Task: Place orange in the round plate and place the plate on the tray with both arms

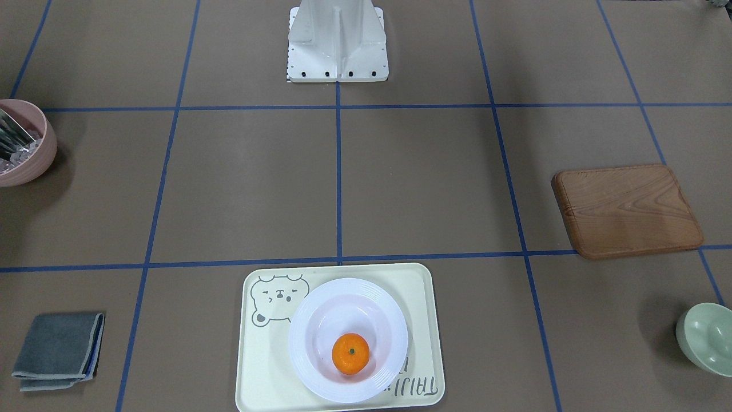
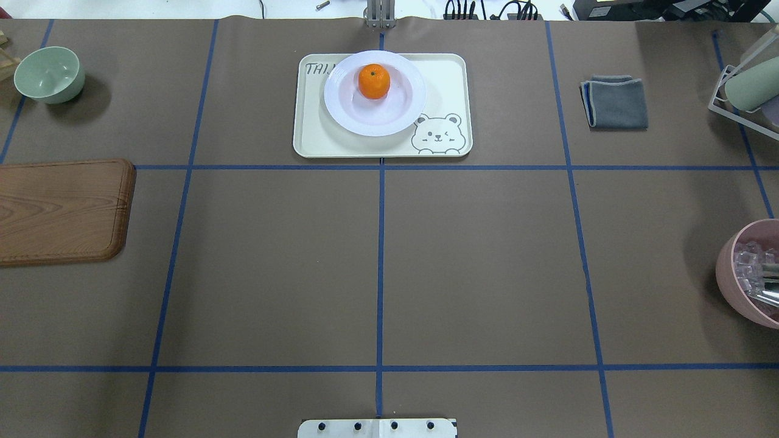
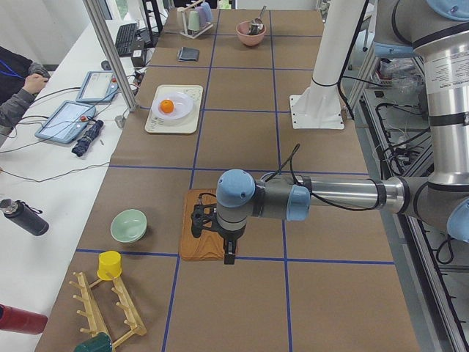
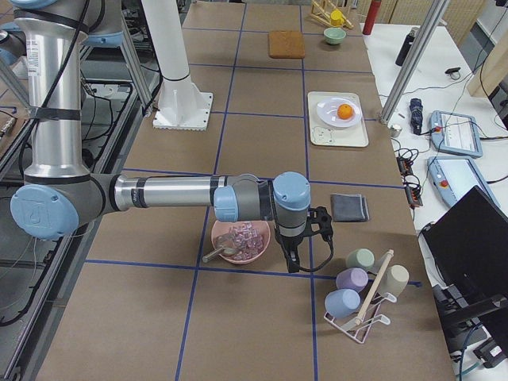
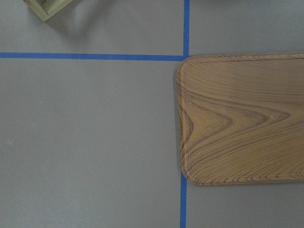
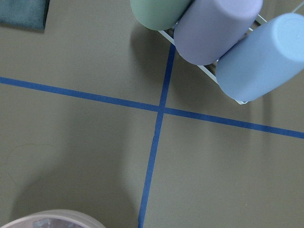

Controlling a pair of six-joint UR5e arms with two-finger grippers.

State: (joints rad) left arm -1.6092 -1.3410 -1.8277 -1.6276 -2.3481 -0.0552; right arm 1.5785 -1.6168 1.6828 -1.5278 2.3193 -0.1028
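Orange (image 1: 350, 353) loose in glossy round plate (image 1: 309, 320), already on the tray (image 1: 420, 286) toward its lettered end; plate likely rigid, slick, breakable; best held at opposite rim edges, kept level against rolling. Wooden board (image 1: 626, 210) and grey cloth (image 1: 57, 350) well apart from the tray, nothing blocking; left gripper (image 3: 220, 238) and right gripper (image 4: 305, 246) far from the tray, spread of fingers impossible to tell.
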